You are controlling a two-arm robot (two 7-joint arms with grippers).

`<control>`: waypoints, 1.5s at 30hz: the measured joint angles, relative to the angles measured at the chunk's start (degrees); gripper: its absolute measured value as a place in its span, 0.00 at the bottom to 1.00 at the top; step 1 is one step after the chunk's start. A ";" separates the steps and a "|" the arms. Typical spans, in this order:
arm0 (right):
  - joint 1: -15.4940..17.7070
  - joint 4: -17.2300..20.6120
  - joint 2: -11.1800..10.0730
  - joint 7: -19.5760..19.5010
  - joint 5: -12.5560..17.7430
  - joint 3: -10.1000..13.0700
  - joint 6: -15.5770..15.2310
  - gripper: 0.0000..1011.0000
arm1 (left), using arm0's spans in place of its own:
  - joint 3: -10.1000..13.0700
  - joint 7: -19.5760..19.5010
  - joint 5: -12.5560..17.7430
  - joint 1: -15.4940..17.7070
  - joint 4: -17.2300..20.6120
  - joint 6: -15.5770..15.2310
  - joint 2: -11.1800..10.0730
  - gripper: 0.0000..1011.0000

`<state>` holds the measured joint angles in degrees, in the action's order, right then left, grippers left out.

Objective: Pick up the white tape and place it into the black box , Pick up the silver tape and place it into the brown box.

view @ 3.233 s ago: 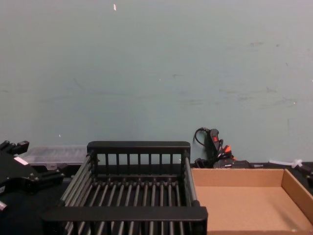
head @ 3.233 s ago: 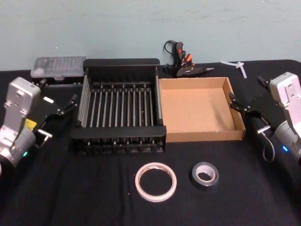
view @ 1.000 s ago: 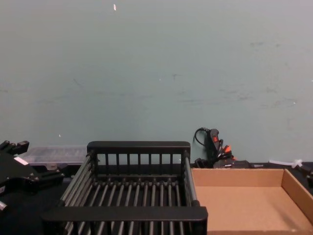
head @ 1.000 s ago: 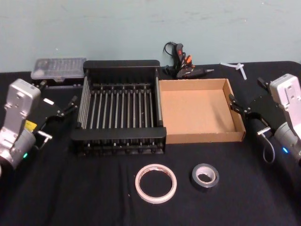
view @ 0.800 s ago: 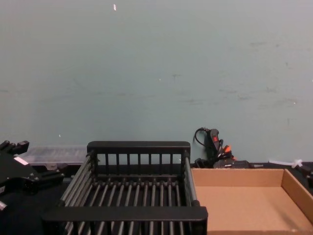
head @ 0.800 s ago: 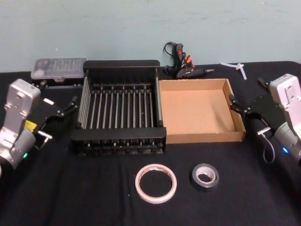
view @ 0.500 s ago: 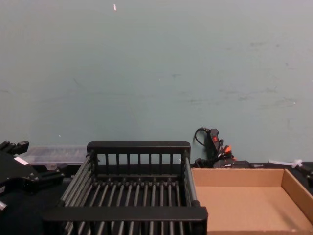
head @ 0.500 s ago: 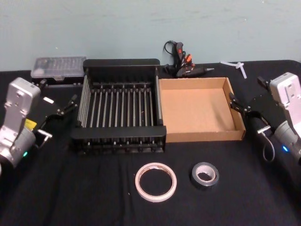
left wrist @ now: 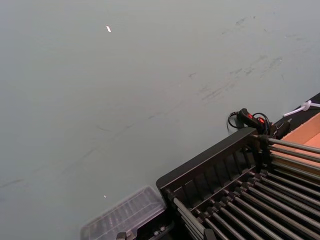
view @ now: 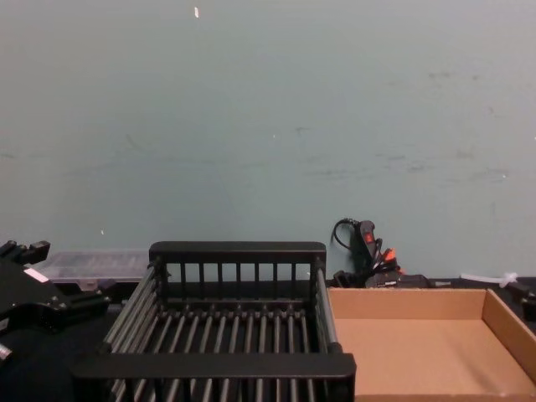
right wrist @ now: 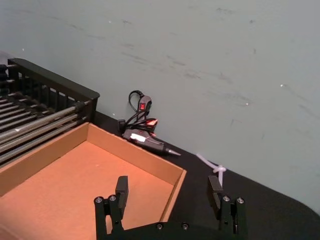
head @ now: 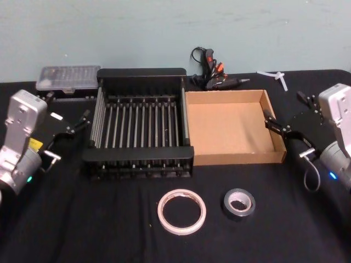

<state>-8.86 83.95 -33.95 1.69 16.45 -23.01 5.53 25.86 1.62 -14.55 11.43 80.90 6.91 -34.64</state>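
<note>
- Head view: the white tape (head: 182, 212) lies flat on the black table (head: 82, 224), hole up, in front of the black box (head: 140, 126); as a ring it has no long axis. The silver tape (head: 239, 203) lies flat just to its right, in front of the brown box (head: 233, 129). The two boxes stand side by side, touching, black on the left. The left gripper (head: 77, 125) hangs left of the black box and the right gripper (head: 288, 125) at the brown box's right wall; each is empty, its fingers spread.
- Chest view: the black box (view: 213, 335) is seen end-on, its bars running away from the camera; the brown box (view: 427, 339) is to its right. A glue gun (view: 368, 251) lies behind them by the wall.
- Left wrist view: the black box's far rim (left wrist: 210, 162) and bars, and a clear case (left wrist: 125, 217) beside it.
- Right wrist view: the right gripper (right wrist: 170, 195), wide open and holding nothing, hovers over the brown box's (right wrist: 65, 185) wall.
</note>
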 joint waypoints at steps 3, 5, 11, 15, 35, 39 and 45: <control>0.87 1.22 0.03 0.88 1.06 0.75 -0.85 0.99 | 0.00 0.00 0.00 0.00 0.00 0.00 0.00 0.99; 1.67 2.31 0.03 1.56 2.04 1.33 -1.46 0.99 | 0.00 0.00 0.00 0.00 0.00 0.00 0.00 0.99; 3.84 5.40 -0.07 3.32 3.91 2.62 -3.06 0.99 | 0.00 0.00 0.00 0.00 0.00 0.00 0.00 0.99; 5.31 7.39 -0.25 4.23 4.65 3.18 -3.97 0.99 | 0.00 0.00 0.00 0.00 0.00 0.00 0.00 0.99; 13.80 16.22 -1.35 8.96 8.41 5.72 -11.14 0.99 | 0.00 0.00 0.00 0.00 0.00 0.00 0.00 0.99; 15.37 17.59 -1.67 9.45 8.59 6.10 -13.04 0.99 | 0.00 0.00 0.00 0.00 0.00 0.00 0.00 0.99; 17.16 18.89 -2.19 10.04 8.42 6.28 -16.25 0.99 | 0.00 0.00 0.00 0.00 0.00 0.00 0.00 0.99</control>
<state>8.31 102.84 -36.14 11.72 24.87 -16.72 -10.73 25.86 1.62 -14.55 11.43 80.90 6.91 -34.65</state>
